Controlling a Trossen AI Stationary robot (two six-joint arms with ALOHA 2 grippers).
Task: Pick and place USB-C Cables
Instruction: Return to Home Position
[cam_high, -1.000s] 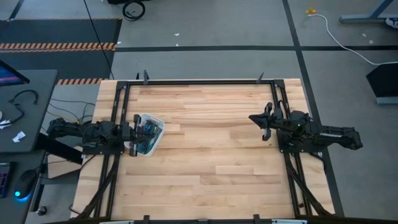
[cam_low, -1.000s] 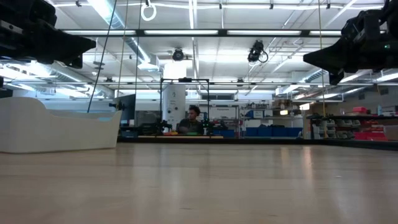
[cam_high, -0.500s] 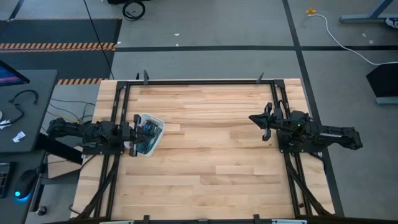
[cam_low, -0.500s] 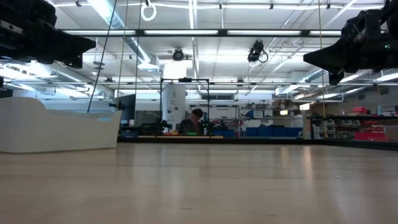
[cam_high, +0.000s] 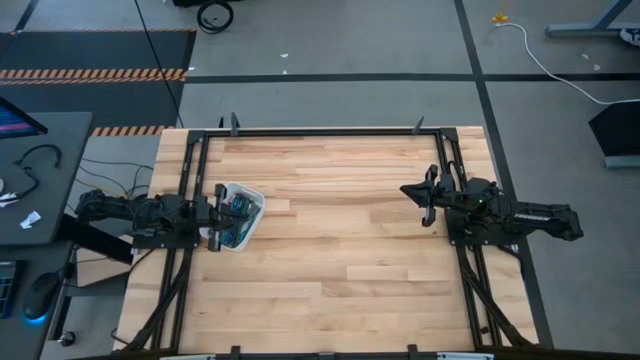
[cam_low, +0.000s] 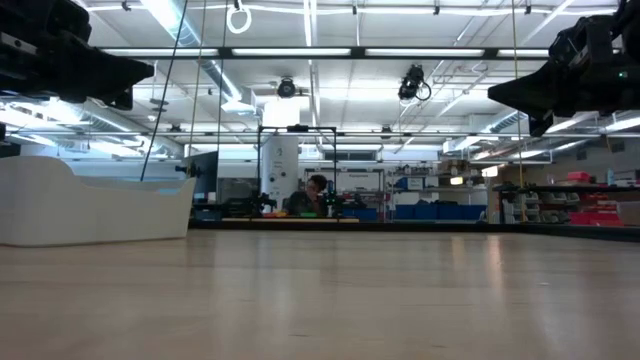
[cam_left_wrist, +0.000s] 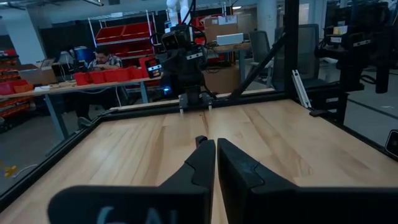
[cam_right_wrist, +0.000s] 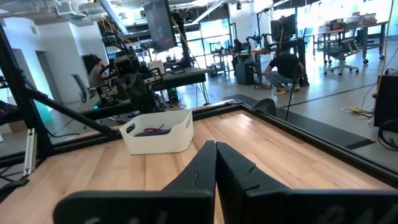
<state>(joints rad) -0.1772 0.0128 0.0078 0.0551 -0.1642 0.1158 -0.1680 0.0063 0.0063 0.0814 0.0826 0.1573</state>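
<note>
A white bin (cam_high: 238, 214) stands on the table's left side and holds the USB-C cables (cam_high: 234, 210), a small coloured heap in the high view. In the right wrist view the bin (cam_right_wrist: 157, 131) shows a purple-pink cable (cam_right_wrist: 151, 130) above its rim. My left gripper (cam_high: 213, 213) hovers over the bin's left edge, shut and empty; its fingers (cam_left_wrist: 215, 163) point across the table. My right gripper (cam_high: 426, 200) hangs above the table's right side, shut and empty (cam_right_wrist: 216, 163).
A black frame (cam_high: 330, 131) runs along the table's far edge and down both sides. The bare wood between the arms (cam_high: 340, 230) is open room. People sit and crouch in the room beyond (cam_right_wrist: 285, 68). A side desk with a black looped wire (cam_high: 38, 160) stands left of the table.
</note>
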